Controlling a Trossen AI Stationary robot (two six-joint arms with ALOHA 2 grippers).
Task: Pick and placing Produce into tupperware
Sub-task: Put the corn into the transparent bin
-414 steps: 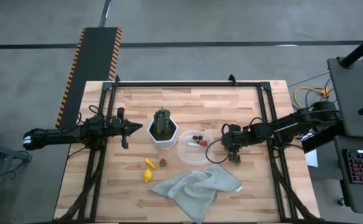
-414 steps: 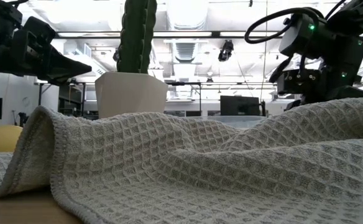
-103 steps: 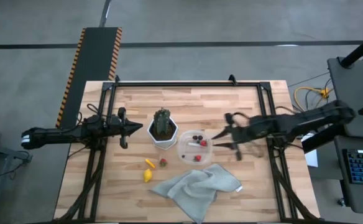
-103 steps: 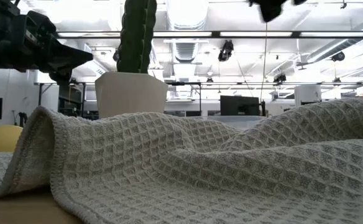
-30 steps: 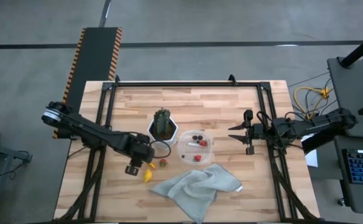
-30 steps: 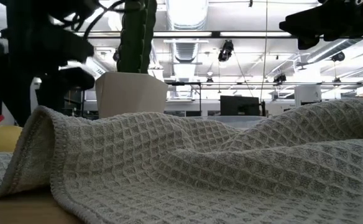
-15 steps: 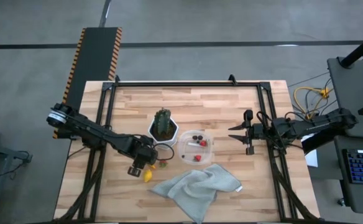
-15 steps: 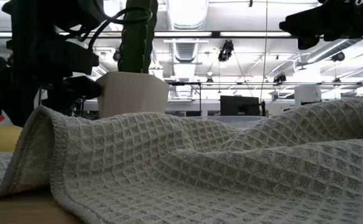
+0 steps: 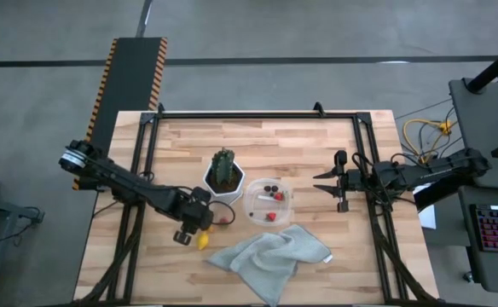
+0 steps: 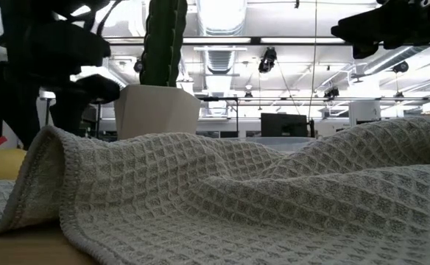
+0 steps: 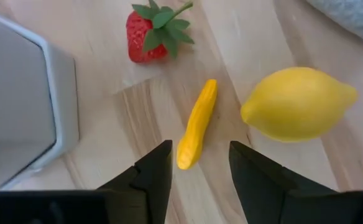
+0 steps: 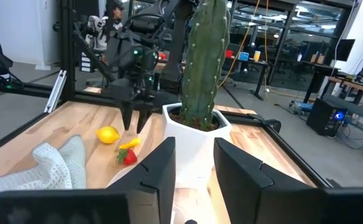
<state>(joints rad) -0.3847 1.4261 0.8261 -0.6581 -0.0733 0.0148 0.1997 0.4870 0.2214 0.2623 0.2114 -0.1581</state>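
Nearest the onlooker, a grey cloth [image 9: 270, 257] lies rumpled at the desk's [image 9: 317, 145] six o'clock edge, filling the low view. Just beyond it, at about seven o'clock from the desk's centre, the left claw [image 11: 197, 163] hangs over three loose pieces of produce. Its fingers are parted and empty, straddling the near tip of a small yellow pepper [image 11: 197, 130]. A lemon [image 11: 298, 103] sits just beside the pepper and a strawberry [image 11: 149, 36] lies a little beyond.

At the centre stands the tub [image 9: 269, 203], already holding strawberries and dark berries. The cactus pot [image 9: 223, 181] stands at its nine o'clock, just beside the tub. Out at three o'clock the right claw [image 9: 321, 185] waits well apart from the tub, fingers apart and holding nothing.

The pepper looks to be next, and the risks are plain. The fingers bracket only its end, so a close here could pinch the tip and let it swivel or squirt free. The lemon is close enough to be nudged and to roll toward the cloth. The pot stands close on the other side, where a careless swing to the tub could clip it.
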